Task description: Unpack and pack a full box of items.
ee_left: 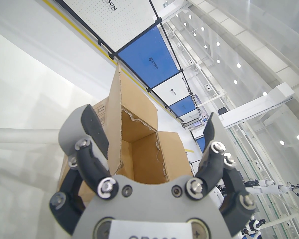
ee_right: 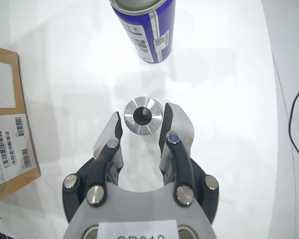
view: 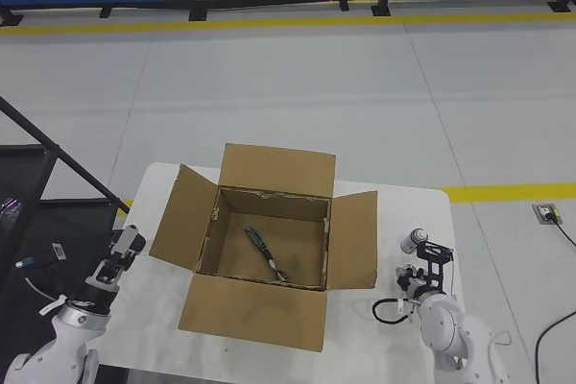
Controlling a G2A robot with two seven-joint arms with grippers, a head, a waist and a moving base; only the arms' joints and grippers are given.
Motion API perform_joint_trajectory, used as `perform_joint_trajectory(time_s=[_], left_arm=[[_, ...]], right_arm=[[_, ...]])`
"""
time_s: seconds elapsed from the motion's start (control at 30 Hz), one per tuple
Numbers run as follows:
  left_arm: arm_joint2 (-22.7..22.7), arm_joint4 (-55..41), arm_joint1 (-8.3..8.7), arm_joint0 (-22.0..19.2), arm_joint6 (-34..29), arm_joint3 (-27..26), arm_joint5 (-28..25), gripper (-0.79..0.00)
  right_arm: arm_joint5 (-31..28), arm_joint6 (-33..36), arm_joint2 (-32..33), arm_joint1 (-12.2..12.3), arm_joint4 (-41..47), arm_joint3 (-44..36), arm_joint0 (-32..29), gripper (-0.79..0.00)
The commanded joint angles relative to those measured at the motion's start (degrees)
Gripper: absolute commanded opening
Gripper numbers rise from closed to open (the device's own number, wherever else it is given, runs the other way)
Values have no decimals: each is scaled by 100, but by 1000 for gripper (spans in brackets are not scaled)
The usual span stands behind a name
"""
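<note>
Open cardboard box point(view: 254, 312) set mid-surface point(view: 403, 206), a slim tool point(view: 265, 252) laid inside, metal cylinder point(ee_right: 143, 118) flanked by the released right fingers point(ee_right: 117, 128), blue spray can point(ee_right: 149, 33) stood just beyond them, left fingers point(ee_left: 94, 128) spread wide beside a box flap.

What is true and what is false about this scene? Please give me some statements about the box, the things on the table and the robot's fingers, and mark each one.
1. The cardboard box has its flaps open. True.
2. The box is empty. False: a slim tool lies on its bottom.
3. The blue spray can stands upright on the table. True.
4. The right fingers are clamped around the spray can. False: they are open on either side of a small metal cylinder, and the can stands apart from them.
5. The left fingers are shut. False: they are spread wide, beside the box.
</note>
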Motion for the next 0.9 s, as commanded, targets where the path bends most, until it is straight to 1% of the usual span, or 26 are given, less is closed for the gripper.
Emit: perform_joint_trajectory(time_s=[0.0, 0.03, 0.1, 0.13, 0.2, 0.27, 0.33, 0.4, 0.5, 0.57, 0.67, 0.77, 0.87], left_arm=[[-2, -16, 2, 1, -5, 2, -7, 0], [-3, -22, 3, 1, -8, 3, -8, 0], [-8, -29, 6, 1, -9, -2, -14, 0], [-10, -31, 7, 5, -9, -3, -19, 0], [-16, -36, 9, 16, -9, -11, -22, 0], [-28, -42, 12, 33, -18, -21, -29, 0], [-37, -49, 14, 57, -22, -36, -38, 0], [-50, -43, 16, 87, -12, -55, -58, 0], [-77, -56, 17, 152, 8, -105, -93, 0], [-106, -78, 16, 213, 37, -131, -123, 0], [-150, -121, 14, 323, 70, -166, -184, 0], [-208, -180, 11, 425, 128, -185, -233, 0], [-265, -230, 10, 505, 161, -205, -267, 0]], right_arm=[[53, -31, 1, 5, -15, -135, -52, -296], [128, -59, 9, 7, -36, -233, -82, -225], [308, -181, -3, 2, -76, -554, -157, -43], [397, -239, -30, -1, -123, -740, -222, -9], [651, -393, -183, -16, -339, -1272, -346, 0], [713, -510, -397, -21, -646, -1836, -438, 0], [533, -558, -649, -22, -844, -2323, -456, 0], [335, -474, -916, -19, -1131, -2653, -329, 0], [-22, -47, -1476, -38, -1566, -2708, 229, 0], [-283, 264, -1912, -77, -1657, -2436, 772, 0], [-642, 666, -2535, -184, -1459, -1613, 1739, 0], [-870, 1070, -3127, -354, -1007, -311, 2791, 0], [-973, 1353, -3774, -603, -479, 1160, 3800, 0]])
